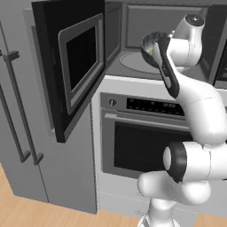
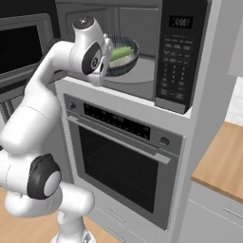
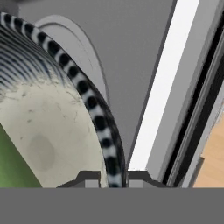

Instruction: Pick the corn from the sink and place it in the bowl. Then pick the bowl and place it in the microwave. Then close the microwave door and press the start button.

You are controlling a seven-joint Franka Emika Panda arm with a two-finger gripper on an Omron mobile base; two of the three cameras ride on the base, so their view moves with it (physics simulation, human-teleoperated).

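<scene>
My gripper (image 3: 113,178) is shut on the rim of the bowl (image 3: 52,131), a striped dark rim with a pale speckled inside. The bowl (image 2: 126,60) hangs tilted in the mouth of the microwave (image 2: 142,28), just above the white turntable (image 1: 133,63). The yellow-green corn (image 2: 121,52) lies inside the bowl, and a green edge of the corn (image 3: 11,168) shows at the lower left of the hand view. The microwave door (image 1: 73,66) stands swung wide open to the left. The dark button panel (image 2: 176,57) is on the microwave's right side.
Below the microwave sits a built-in oven (image 2: 121,159) with a horizontal handle (image 1: 142,120). Tall grey cabinet doors with bar handles (image 1: 20,115) stand at the left. A wooden counter (image 2: 220,159) lies to the right. The floor is wood.
</scene>
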